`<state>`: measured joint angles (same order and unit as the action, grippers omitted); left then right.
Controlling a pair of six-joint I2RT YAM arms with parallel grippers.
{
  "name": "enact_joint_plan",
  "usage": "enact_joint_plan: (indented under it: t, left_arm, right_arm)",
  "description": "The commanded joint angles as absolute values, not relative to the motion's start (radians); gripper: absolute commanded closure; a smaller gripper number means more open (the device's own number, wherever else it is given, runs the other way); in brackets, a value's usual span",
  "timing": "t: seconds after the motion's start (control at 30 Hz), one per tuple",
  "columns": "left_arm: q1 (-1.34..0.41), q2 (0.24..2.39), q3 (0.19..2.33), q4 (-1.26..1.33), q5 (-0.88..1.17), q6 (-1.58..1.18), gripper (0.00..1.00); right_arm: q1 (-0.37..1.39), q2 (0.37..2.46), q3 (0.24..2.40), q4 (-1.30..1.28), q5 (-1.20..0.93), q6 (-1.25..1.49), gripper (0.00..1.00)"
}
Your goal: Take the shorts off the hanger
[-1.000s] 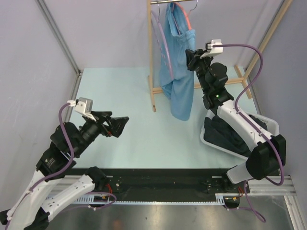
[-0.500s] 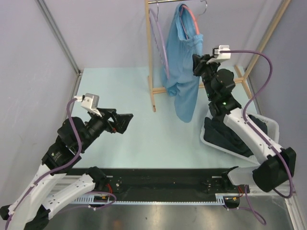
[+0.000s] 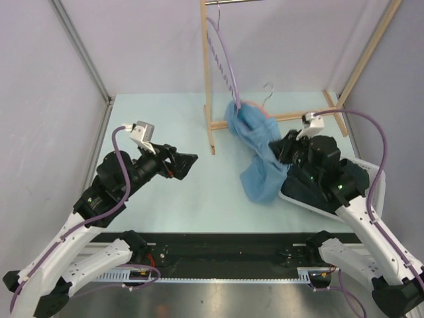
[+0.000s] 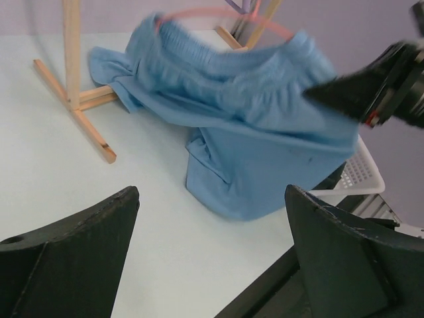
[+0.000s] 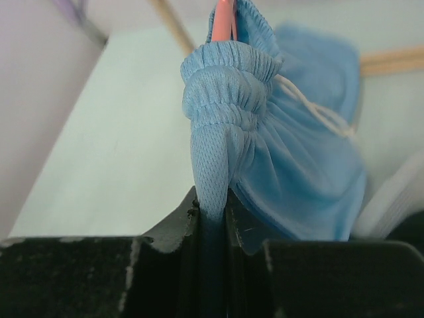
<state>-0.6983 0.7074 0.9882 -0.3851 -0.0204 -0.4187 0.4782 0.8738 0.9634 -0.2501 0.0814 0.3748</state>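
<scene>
The right gripper [image 5: 212,209] is clamped on the light blue shorts [image 3: 260,156]. Its two black fingers [image 5: 165,232] pinch a fold of the cloth just below the gathered elastic waistband, which bunches up in tight ridges right above the fingertips. The fabric is a fine, soft mesh, and a thin white drawstring trails across it on the right.

A slim pink hanger [image 4: 222,12] rises out of the waistband, so the shorts are threaded on it. Its bare metal hook [image 3: 267,93] pokes up free on the far side, not hooked over anything.

The shorts sag from the gripper onto the pale table [image 3: 165,119]. One crumpled end lies against the foot of the wooden rack [image 3: 207,79] and a leg spreads flat on the near side, just left of the white basket [image 4: 363,173].

The basket has perforated plastic walls. The black shorts [image 3: 306,189] lie heaped inside it, under the right arm.

The left gripper [image 3: 187,162] hovers over the table, well apart to the left of the blue shorts and pointing toward them. Its broad black fingers [image 4: 79,245] are spread wide and hold nothing.
</scene>
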Motion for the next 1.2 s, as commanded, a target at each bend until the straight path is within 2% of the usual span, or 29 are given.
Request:
enact_joint_plan:
  t: [0.0, 0.2, 0.43, 0.73, 0.9, 1.17]
  left_arm:
    - [-0.696, 0.739, 0.977, -0.292, 0.044, -0.448, 0.04]
    - [-0.696, 0.775, 0.966, -0.255, 0.084, -0.48, 0.07]
    - [-0.698, 0.778, 0.977, -0.273, 0.092, -0.48, 0.1]
    - [-0.698, 0.83, 1.071, -0.363, 0.041, -0.402, 0.11]
    - [-0.696, 0.874, 1.118, -0.393, 0.002, -0.364, 0.15]
    - [-0.696, 0.917, 1.144, -0.367, -0.009, -0.345, 0.36]
  right_arm:
    - [0.508, 0.743, 0.881, -0.376, -0.188, 0.42, 1.0]
    - [0.509, 0.623, 0.732, -0.275, -0.494, 0.452, 1.0]
    - [0.537, 0.684, 0.706, -0.079, -0.732, 0.495, 1.0]
    - [0.618, 0.787, 0.706, 0.265, -0.742, 0.581, 1.0]
    - [0.66, 0.81, 0.706, 0.33, -0.735, 0.575, 1.0]
    - [0.672, 0.792, 0.706, 0.36, -0.707, 0.554, 1.0]
